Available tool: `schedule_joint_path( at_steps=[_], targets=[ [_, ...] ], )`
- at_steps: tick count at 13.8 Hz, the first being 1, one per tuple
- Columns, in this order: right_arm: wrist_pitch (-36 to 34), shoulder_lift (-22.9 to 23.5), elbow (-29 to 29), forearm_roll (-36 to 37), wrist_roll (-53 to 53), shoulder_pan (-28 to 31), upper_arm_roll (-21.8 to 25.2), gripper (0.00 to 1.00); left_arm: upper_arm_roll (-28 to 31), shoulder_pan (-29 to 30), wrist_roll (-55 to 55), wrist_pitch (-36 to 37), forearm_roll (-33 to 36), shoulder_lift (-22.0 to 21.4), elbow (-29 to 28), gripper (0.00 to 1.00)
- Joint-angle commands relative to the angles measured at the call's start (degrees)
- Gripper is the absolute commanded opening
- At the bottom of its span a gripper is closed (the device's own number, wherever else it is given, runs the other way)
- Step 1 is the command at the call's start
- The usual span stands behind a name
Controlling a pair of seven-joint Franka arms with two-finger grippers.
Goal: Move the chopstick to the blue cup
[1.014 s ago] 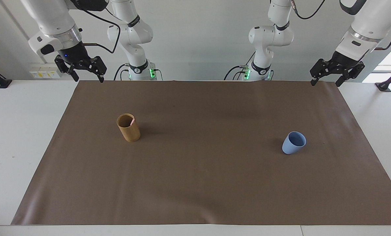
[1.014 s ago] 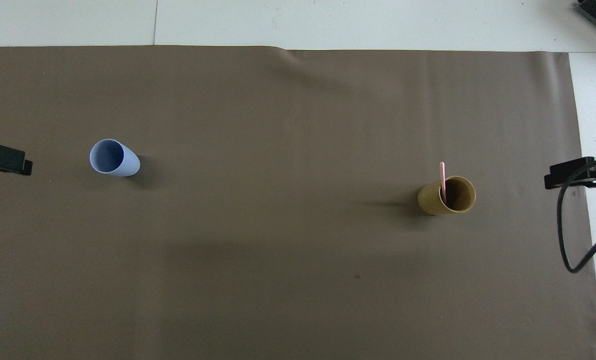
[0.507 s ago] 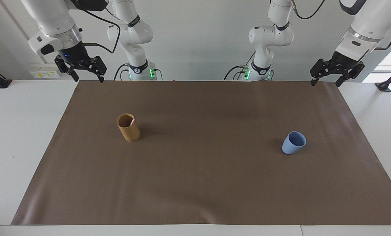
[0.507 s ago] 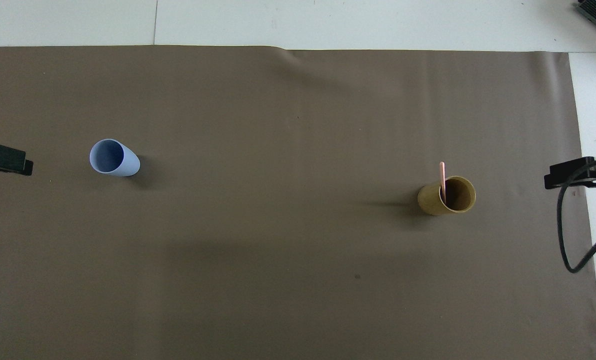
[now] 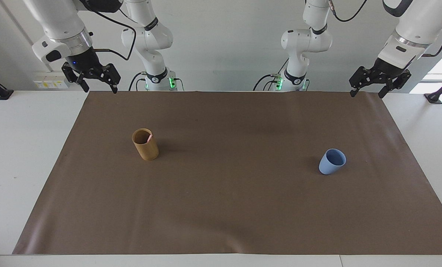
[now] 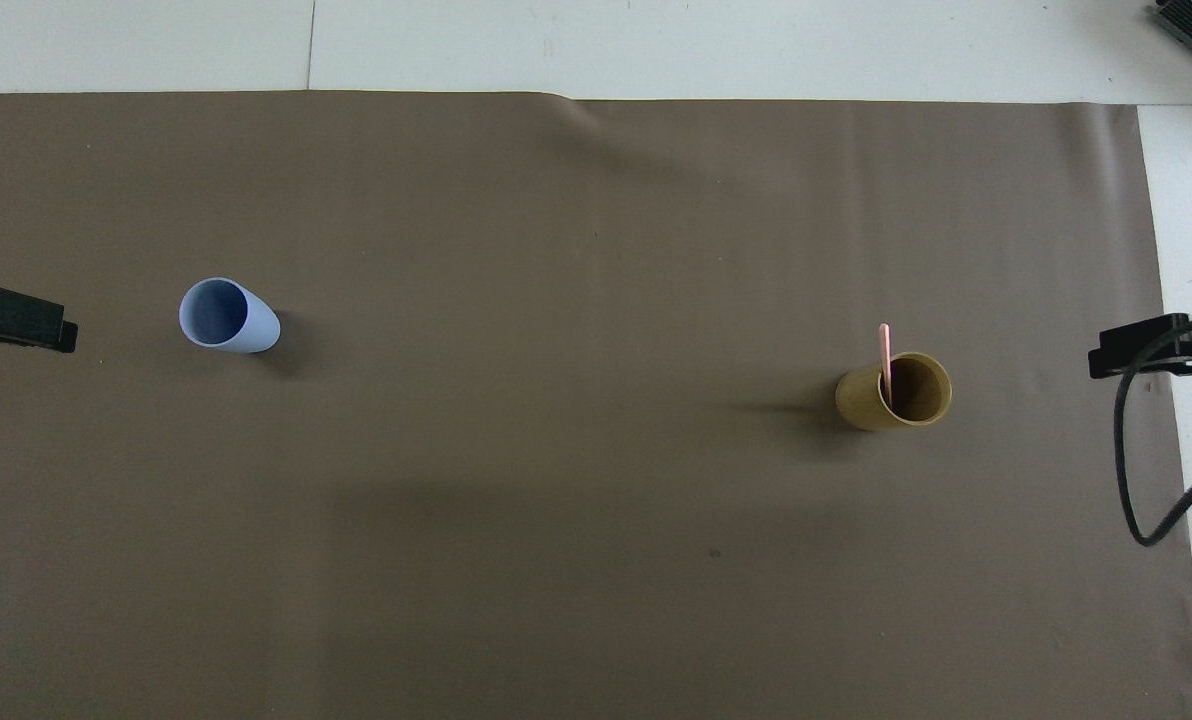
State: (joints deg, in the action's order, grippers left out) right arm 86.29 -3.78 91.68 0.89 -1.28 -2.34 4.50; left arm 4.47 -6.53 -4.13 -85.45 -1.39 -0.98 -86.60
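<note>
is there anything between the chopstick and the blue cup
Nothing visible. The chopstick stands in the tan holder; bare brown mat runs from there to the empty blue cup. Both grippers, left and right, wait open at the mat's corners.

**My left gripper creeps inward**

Only my left gripper has shifted. From across the table it sits slightly more toward the middle of the table than a second ago. From above, its black tip now reaches a little further over the edge of the brown mat, closing a bit of the gap toward the blue cup, though the two are well apart.
</note>
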Motion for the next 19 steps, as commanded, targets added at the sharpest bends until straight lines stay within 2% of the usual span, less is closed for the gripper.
schedule_joint_path(
  at_steps=[1, 19],
  targets=[
    [0.63, -1.40, 1.74, -0.01, 0.67, 0.93, -0.46, 1.00, 0.19, -0.50, -0.27, 0.10, 0.51, -1.13, -1.21, 1.00],
    [0.55, -1.40, 1.74, -0.01, 0.67, 0.93, -0.46, 1.00, 0.02, -1.12, -0.09, -0.51, 0.16, -1.22, -1.56, 1.00]
  ],
)
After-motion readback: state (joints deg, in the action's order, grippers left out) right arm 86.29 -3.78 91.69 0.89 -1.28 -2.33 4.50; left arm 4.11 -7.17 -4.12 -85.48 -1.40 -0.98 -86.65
